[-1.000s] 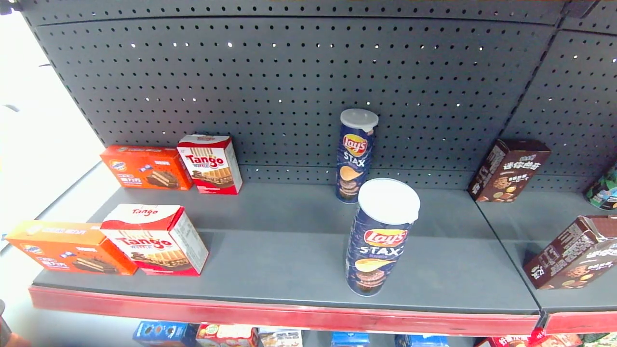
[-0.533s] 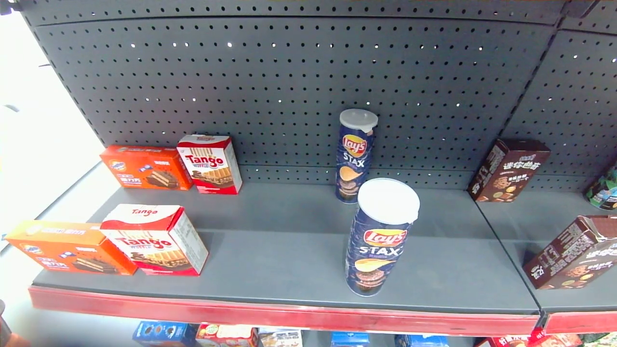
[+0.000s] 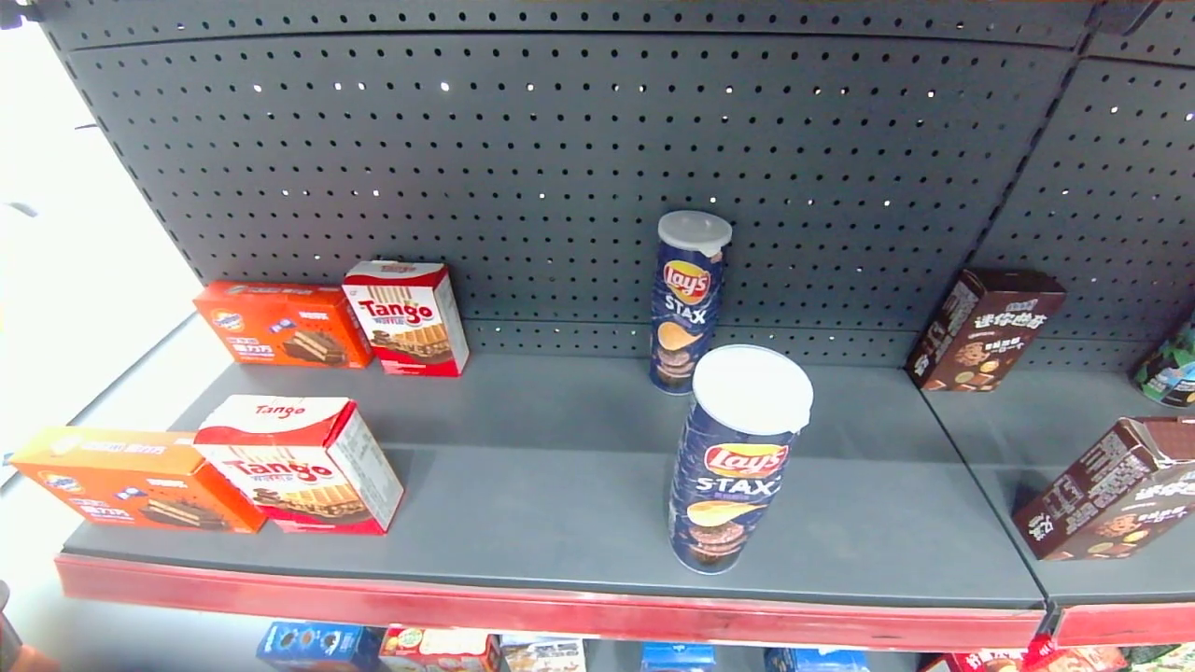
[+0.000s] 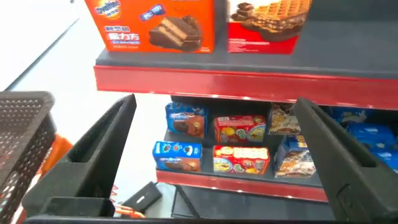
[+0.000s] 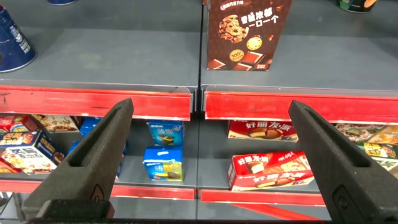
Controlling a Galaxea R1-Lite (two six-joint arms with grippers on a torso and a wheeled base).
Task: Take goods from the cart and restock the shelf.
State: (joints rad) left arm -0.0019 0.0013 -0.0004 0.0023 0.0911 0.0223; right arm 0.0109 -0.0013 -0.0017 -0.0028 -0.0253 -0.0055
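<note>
On the grey shelf (image 3: pixel 560 495) two dark blue chip cans stand upright: one near the front (image 3: pixel 738 462), one at the back panel (image 3: pixel 689 299). Orange wafer boxes (image 3: pixel 131 481) (image 3: pixel 280 324) and red-and-white wafer boxes (image 3: pixel 303 467) (image 3: pixel 408 317) lie at the left. Brown cookie boxes (image 3: pixel 985 329) (image 3: pixel 1106 490) lean at the right. My left gripper (image 4: pixel 211 162) is open and holds nothing, below the shelf's red front edge (image 4: pixel 249 81). A black mesh cart (image 4: pixel 22 143) is beside it. My right gripper (image 5: pixel 208 155) is open and holds nothing, facing a brown cookie box (image 5: pixel 247 34).
The lower shelves hold several snack boxes (image 4: pixel 239 130) (image 5: pixel 165 163) (image 5: pixel 273 171). A vertical joint (image 3: pixel 980 476) splits the shelf into two bays. The perforated back panel (image 3: pixel 560 168) closes the rear. Bare shelf lies between the wafer boxes and the cans.
</note>
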